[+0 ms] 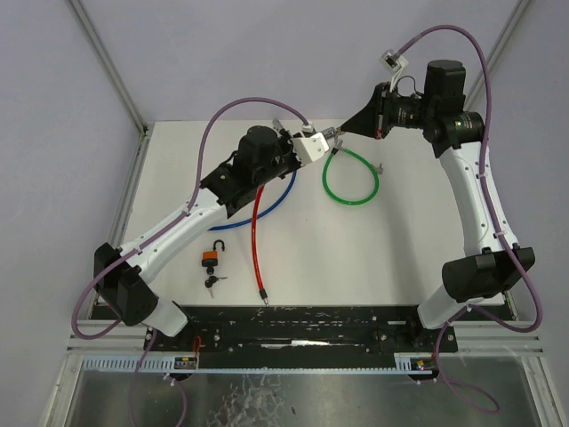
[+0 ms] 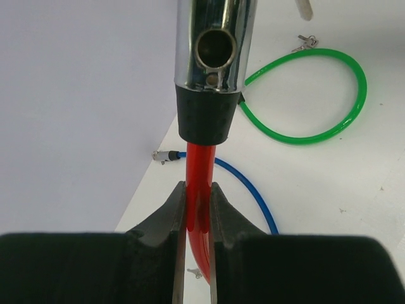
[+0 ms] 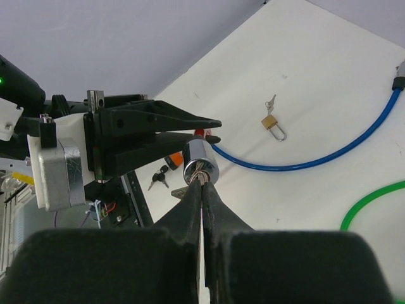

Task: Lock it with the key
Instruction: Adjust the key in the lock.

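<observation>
My left gripper (image 2: 197, 201) is shut on the red cable (image 2: 200, 174) just below its chrome lock cylinder (image 2: 215, 44) and holds it raised above the table. In the top view, the red cable (image 1: 257, 240) hangs from the left gripper (image 1: 327, 139) down to the table. My right gripper (image 3: 204, 183) is shut on a key (image 3: 204, 178) set against the end face of the chrome cylinder (image 3: 201, 166). The key is mostly hidden between the fingers. The right gripper (image 1: 342, 133) meets the left at the back centre.
A green cable loop (image 1: 351, 178) lies right of centre with small keys (image 1: 378, 166) beside it. A blue cable (image 1: 267, 203) lies under the left arm. An orange padlock (image 1: 212, 256) and black keys (image 1: 213, 282) lie front left. A brass padlock (image 3: 272, 123) lies near the blue cable (image 3: 304, 166).
</observation>
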Controlling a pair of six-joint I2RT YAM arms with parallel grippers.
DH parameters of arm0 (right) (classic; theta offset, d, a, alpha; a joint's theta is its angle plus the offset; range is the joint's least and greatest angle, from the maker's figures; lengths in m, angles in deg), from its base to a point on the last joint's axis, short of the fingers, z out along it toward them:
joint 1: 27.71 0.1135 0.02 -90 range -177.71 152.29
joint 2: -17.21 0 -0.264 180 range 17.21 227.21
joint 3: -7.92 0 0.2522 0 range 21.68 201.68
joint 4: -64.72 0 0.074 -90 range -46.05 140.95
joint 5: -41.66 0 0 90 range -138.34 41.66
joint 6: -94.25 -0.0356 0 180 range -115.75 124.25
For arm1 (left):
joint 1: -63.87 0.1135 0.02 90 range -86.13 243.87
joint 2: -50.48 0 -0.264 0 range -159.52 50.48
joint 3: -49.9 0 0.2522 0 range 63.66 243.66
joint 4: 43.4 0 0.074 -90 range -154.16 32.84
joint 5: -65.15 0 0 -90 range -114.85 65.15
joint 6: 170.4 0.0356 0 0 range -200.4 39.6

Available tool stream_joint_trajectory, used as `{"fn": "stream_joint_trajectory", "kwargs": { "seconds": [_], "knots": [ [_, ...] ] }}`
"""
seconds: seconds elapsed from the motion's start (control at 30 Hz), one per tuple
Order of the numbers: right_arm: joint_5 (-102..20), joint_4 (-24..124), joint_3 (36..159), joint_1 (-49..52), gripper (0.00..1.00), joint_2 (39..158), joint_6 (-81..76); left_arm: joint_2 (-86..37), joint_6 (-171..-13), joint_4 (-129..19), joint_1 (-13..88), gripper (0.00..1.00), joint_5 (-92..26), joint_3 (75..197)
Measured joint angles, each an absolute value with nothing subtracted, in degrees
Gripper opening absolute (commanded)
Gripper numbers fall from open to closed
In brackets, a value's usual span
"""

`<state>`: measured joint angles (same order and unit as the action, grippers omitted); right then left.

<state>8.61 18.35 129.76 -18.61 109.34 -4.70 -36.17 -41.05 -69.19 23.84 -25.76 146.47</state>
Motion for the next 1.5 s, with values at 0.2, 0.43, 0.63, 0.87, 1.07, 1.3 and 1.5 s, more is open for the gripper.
{"fn": "stream_joint_trajectory", "kwargs": {
  "seconds": [0.2, 0.43, 0.63, 0.87, 1.07, 1.3, 1.5],
  "knots": [
    [9.79, 15.60, 134.43, -18.61, 0.33, 111.51, -2.38, -35.87, -41.09, -67.93, 23.77, 0.00, -26.02, 146.36],
    [11.14, 12.02, 136.60, -18.70, 0.66, 111.49, 8.63, -34.40, -41.09, -66.02, 23.36, 0.00, -26.44, 145.77],
    [14.38, 10.66, 132.62, -21.19, 0.73, 104.82, 20.81, -32.44, -41.07, -63.03, 22.97, 0.00, -26.24, 143.58],
    [20.65, 13.17, 128.82, -22.06, 0.74, 98.96, 27.34, -29.92, -38.34, -53.96, 20.01, 0.00, -19.12, 137.33],
    [23.29, 24.30, 116.62, -18.63, 0.75, 100.69, 21.66, -29.16, -37.14, -48.32, 18.62, 0.00, -14.90, 134.84],
    [25.35, 29.50, 113.98, -15.03, 0.74, 103.20, 19.54, -28.83, -37.31, -45.43, 18.53, 0.00, -14.28, 134.77],
    [27.80, 28.41, 115.83, -14.96, 0.74, 102.55, 21.09, -28.83, -38.71, -43.49, 18.53, 0.00, -14.39, 134.75]
  ]
}}
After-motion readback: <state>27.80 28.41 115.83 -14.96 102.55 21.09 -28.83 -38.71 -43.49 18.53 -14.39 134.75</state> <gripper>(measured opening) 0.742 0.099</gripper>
